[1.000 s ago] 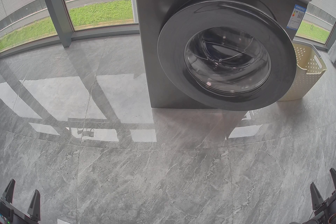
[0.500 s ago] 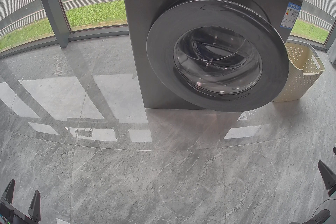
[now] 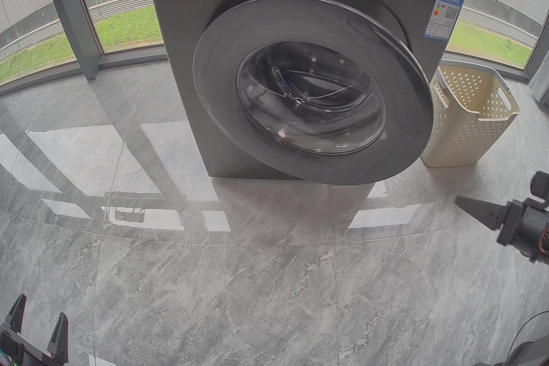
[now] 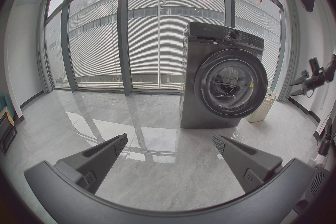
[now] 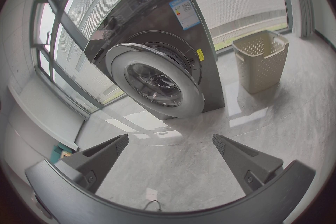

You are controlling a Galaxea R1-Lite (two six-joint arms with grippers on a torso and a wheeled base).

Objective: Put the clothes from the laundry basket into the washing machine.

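The laundry basket (image 3: 457, 138) stands on the floor, just beside the washing machine (image 3: 183, 12). I cannot see clothes in it. The left hand (image 4: 169, 137) and right hand (image 5: 168, 139) are wide open, holding nothing. Clothes are likely soft, light and floppy, so pinch a bunched-up bit from the top.

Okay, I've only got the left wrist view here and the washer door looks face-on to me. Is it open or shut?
Observer: Open. The right wrist view shows the door swung out from the front of the washing machine, with the drum opening behind it.
Operator: Any clothes in the laundry basket?
Observer: The head view looks into the laundry basket from above. Its inner walls are bare and nothing rises above the rim, but its bottom is hidden.
Operator: And the right claw?
Observer: In its own wrist view the right claw is open and holds nothing.
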